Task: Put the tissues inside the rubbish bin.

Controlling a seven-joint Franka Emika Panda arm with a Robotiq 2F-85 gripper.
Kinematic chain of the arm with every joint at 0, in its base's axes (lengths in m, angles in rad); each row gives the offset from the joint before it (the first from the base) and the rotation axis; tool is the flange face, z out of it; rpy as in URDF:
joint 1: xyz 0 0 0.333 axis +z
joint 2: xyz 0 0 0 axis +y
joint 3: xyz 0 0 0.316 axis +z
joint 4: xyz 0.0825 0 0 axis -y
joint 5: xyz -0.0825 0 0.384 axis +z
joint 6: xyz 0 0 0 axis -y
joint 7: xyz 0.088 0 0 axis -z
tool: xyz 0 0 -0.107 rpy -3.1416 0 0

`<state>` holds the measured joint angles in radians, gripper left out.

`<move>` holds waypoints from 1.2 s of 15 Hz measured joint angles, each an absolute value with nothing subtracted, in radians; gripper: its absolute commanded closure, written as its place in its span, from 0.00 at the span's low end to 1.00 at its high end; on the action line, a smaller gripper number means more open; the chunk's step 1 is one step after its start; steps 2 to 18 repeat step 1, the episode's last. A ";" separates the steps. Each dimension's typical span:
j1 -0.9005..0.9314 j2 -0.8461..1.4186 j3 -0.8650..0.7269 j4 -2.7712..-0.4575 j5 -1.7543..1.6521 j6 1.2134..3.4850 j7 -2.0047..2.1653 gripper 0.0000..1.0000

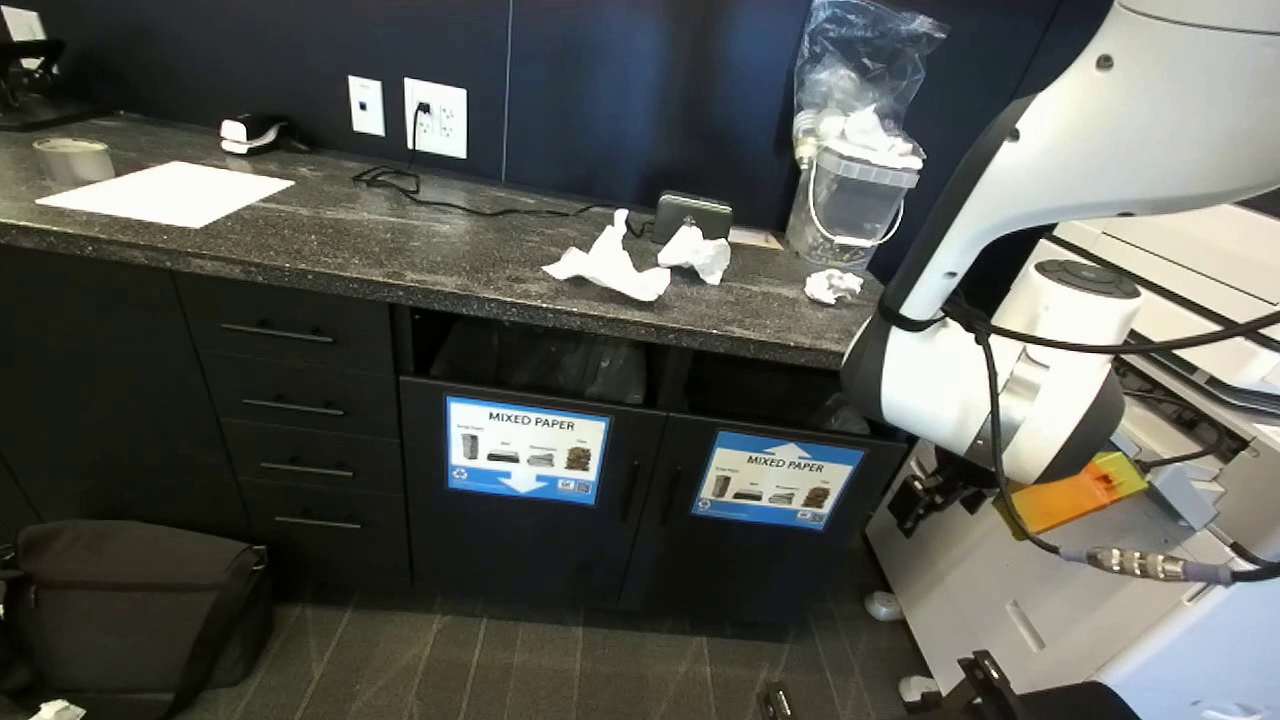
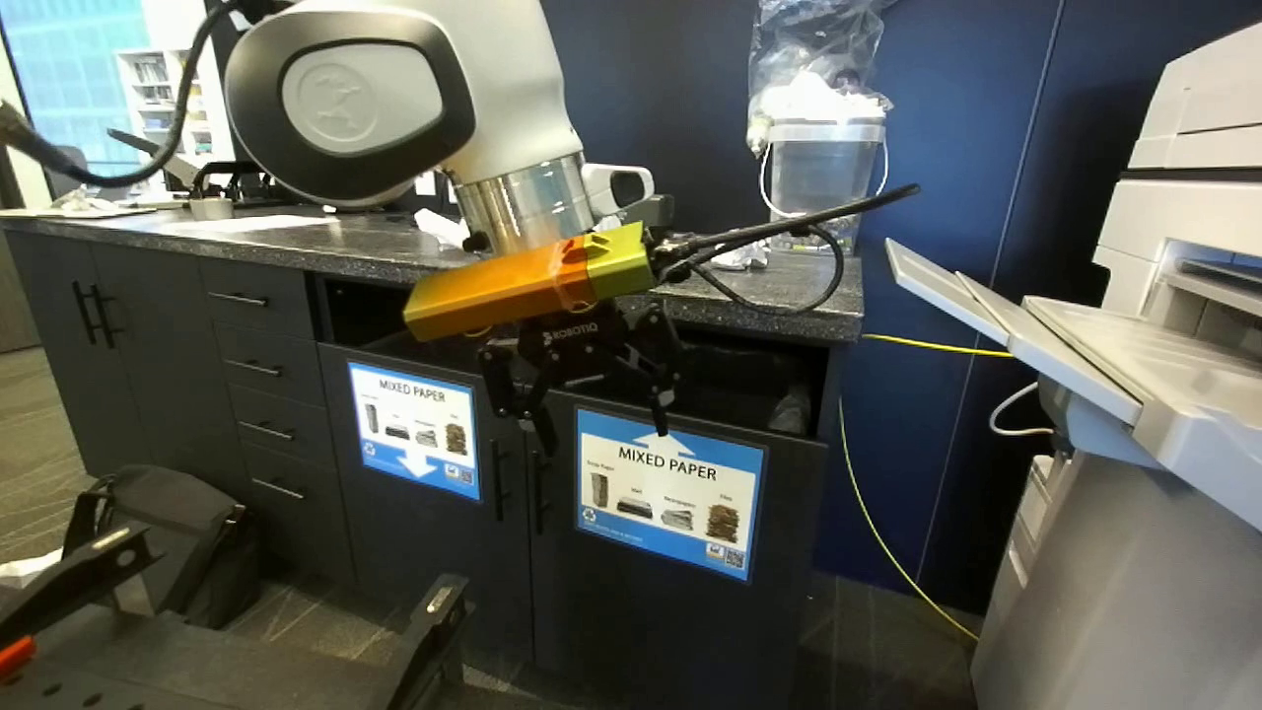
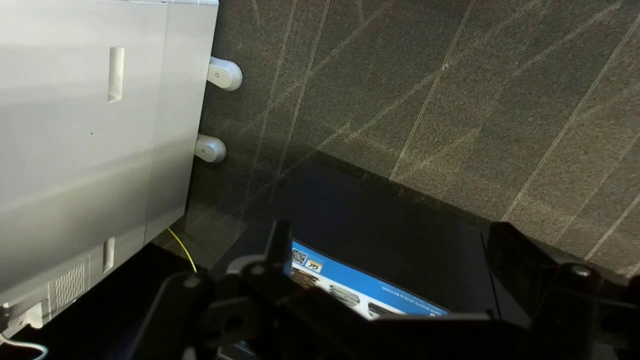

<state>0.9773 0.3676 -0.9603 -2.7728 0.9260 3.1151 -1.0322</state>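
Three crumpled white tissues lie on the dark counter in an exterior view: a long one (image 1: 610,268), one by a small grey box (image 1: 695,252), and a balled one (image 1: 833,286) near the counter's right end. The rubbish bin appears as two openings under the counter above "MIXED PAPER" signs; the left opening (image 1: 540,360) and the right opening (image 1: 750,388) show plastic liner. My gripper (image 2: 603,436) is open and empty, fingers pointing down, in front of the cabinet below the counter edge. It also shows in the wrist view (image 3: 390,234), with only cabinet and floor between its fingers.
A clear bucket (image 1: 850,205) stuffed with a plastic bag and white scraps stands at the counter's back right. A large printer (image 2: 1183,394) stands right of the cabinet. Paper (image 1: 170,193) and tape (image 1: 75,160) lie at far left. A black bag (image 1: 130,610) is on the floor.
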 measured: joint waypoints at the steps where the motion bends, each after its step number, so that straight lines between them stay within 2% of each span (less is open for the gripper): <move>1: 0.977 0.368 -0.961 -2.773 0.926 3.115 -1.032 0.00; 18: 0.977 0.368 -0.961 -2.773 0.926 3.115 -1.032 0.00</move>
